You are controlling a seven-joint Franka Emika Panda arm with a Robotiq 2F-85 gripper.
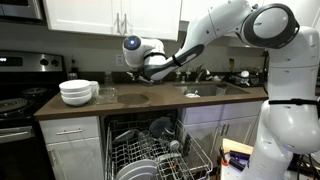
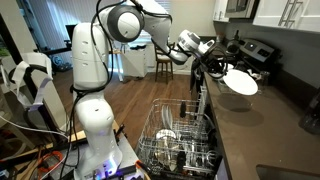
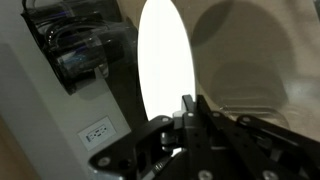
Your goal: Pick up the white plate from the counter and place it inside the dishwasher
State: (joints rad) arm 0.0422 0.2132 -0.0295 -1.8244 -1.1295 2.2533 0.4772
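Gripper [image 3: 188, 108]: jaws pressed together, pinching the rim of the white plate [image 3: 165, 55].
White plate: held on edge, nearly upright in the wrist view. In an exterior view [image 2: 241, 82] it hangs in the air above the counter [image 2: 268, 135], touching nothing but the gripper.
Dishwasher [image 1: 150, 150]: open below the counter, with the grey wire rack [image 2: 180, 140] drawn out. Some pale dishes stand among the tines. The held plate is not in it.
Counter: long brown top over white drawers in an exterior view [image 1: 140, 101].
Stack of white bowls [image 1: 77, 92]: at the counter's end, beside the stove [image 1: 20, 100], well apart from the gripper.
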